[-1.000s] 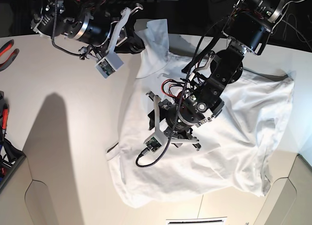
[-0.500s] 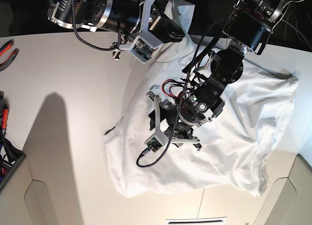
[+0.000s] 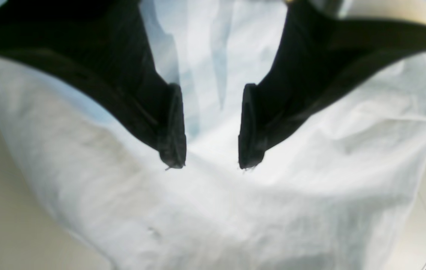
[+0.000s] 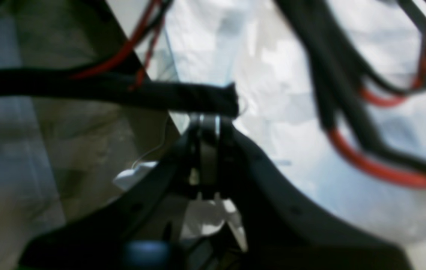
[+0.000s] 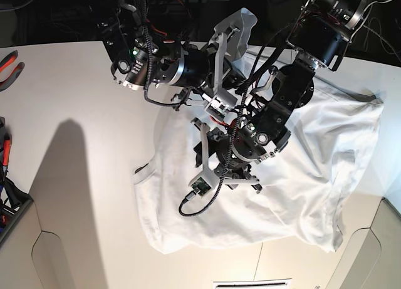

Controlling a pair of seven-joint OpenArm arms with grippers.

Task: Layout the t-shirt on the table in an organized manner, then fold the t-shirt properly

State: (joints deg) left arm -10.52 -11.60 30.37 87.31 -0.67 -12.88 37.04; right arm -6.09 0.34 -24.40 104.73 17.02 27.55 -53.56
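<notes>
While the left wrist view shows the left gripper parted over the t-shirt, the right wrist view shows the right gripper clamped on cloth, and the base view shows the shirt rumpled mid-table (layout unfinished, next spreading that raised far corner outward).

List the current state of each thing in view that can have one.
t-shirt: crumpled and spread unevenly, unfolded, one part lifted.
left gripper: open, jaws apart just above the shirt.
right gripper: shut on a lifted piece of the shirt.
table: bearing the shirt.

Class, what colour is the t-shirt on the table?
Plain white cotton t-shirt, clearest in the base view.
</notes>
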